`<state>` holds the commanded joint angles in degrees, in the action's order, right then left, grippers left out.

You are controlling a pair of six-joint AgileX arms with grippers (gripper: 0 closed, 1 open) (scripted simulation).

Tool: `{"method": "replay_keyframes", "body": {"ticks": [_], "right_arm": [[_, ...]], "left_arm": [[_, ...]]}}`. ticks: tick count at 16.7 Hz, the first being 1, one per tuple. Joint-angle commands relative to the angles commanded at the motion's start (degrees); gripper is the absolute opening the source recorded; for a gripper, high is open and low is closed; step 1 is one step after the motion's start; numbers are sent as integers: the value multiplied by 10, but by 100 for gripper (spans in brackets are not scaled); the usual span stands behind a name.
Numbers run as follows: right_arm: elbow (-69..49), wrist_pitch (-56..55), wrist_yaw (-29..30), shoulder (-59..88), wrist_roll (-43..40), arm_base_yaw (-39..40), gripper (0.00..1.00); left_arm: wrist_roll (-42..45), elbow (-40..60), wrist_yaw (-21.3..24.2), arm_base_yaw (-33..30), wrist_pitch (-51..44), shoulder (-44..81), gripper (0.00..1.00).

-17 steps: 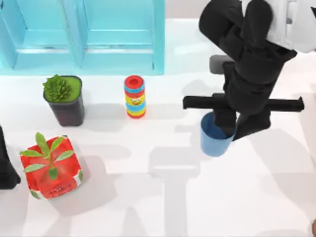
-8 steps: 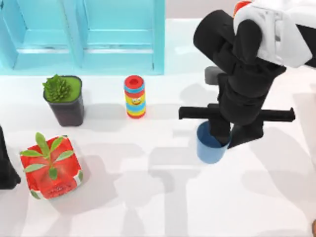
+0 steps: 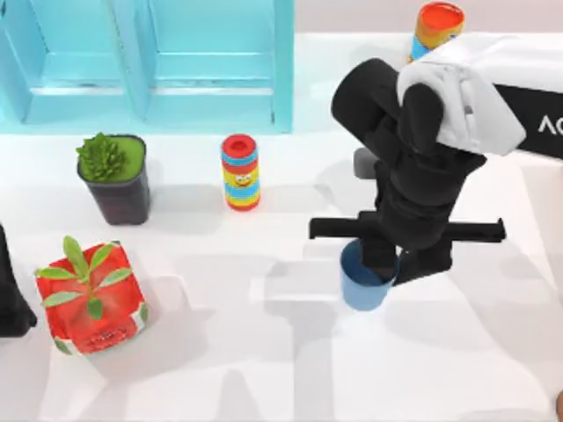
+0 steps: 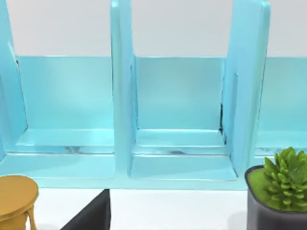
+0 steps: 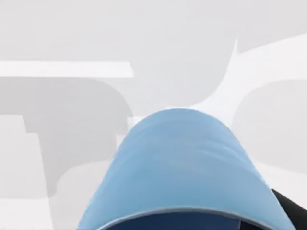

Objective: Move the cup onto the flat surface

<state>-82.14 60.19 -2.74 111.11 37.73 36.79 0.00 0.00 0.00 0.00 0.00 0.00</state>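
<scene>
The light-blue cup (image 3: 361, 283) hangs upright in my right gripper (image 3: 387, 264), right of the table's middle. The gripper is shut on the cup's rim: one finger reaches inside it, the other stays outside. The black wrist covers the cup's far side. In the right wrist view the cup's wall (image 5: 181, 163) looms close, with the white flat surface (image 5: 144, 38) behind it and a dark fingertip (image 5: 289, 207) at its edge. I cannot tell whether the cup touches the flat surface (image 3: 264, 369). My left arm (image 3: 9, 294) is parked at the left edge.
The turquoise shelf unit (image 3: 149, 61) spans the back left. A striped cylinder (image 3: 240, 171) stands before it, another (image 3: 435, 26) at the back right. A dark pot (image 3: 113, 180) and a red pot (image 3: 91, 303), each with a plant, sit on the left. A tan cylinder (image 4: 17, 196) is near the shelf.
My right gripper has carried the cup left and toward the table's front edge. The second striped cylinder at the back right has come into sight. The left arm has stayed still.
</scene>
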Motion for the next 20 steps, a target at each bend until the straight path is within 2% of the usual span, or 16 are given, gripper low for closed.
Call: {"method": "replay_keyframes", "body": {"ticks": [1, 14, 20], "right_arm": [[0, 0, 0, 0, 0, 0, 0], [0, 0, 0, 0, 0, 0, 98], [0, 0, 0, 0, 0, 0, 100]], "left_arm": [[0, 0, 0, 0, 0, 0, 100], [0, 0, 0, 0, 0, 0, 100], [0, 0, 0, 0, 0, 0, 100]]}}
